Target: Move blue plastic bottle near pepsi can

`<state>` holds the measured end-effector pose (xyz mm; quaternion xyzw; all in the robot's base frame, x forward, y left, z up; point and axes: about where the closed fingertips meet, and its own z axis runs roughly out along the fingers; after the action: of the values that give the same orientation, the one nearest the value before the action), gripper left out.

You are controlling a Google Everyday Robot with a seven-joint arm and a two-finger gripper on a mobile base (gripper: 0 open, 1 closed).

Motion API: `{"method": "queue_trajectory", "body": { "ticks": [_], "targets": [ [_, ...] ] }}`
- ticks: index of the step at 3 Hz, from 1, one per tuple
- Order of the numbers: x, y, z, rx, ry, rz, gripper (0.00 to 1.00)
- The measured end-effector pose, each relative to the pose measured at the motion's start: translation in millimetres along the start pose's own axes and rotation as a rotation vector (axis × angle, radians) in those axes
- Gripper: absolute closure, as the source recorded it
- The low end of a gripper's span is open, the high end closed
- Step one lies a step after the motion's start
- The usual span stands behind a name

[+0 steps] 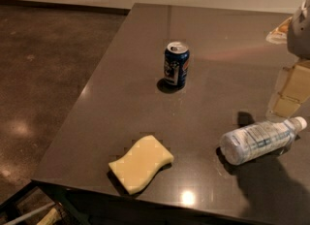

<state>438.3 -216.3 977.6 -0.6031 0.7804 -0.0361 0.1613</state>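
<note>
- table (121, 103): dark, glossy and slick. The front and left edges are open, so anything pushed too hard could slide off onto the floor.
- claw (286, 104): at the far right edge, just above the cap end of the bottle. It is open, and it is not holding anything. Part of it is cut off by the frame. Risk: it may come down off-centre near the cap, pinch only the narrow neck and have the bottle swing or drop.
- bottle (261, 140): lying on its side at the right front of the table, cap pointing right and base pointing left toward the middle. It is well apart from the can. Being round and on its side, it will likely roll if nudged instead of gripped. The thin clear plastic may also squash and slip out.
- sponge (141, 163): yellow, near the front edge and left of the bottle. It is off the straight line to the can, but a low sweeping carry could clip it.
- can (176, 64): upright mid-table, far from the bottle. It is light and tall, so setting the bottle down too close, or letting it roll on release, could knock it over.
</note>
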Motion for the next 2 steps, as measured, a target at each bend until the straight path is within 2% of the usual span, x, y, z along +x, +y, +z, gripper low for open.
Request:
{"method": "queue_trajectory", "body": {
  "ticks": [2],
  "targets": [
    [0.7,1.7,4.2,-0.018,-0.015,0.006,0.0]
  ]
}}
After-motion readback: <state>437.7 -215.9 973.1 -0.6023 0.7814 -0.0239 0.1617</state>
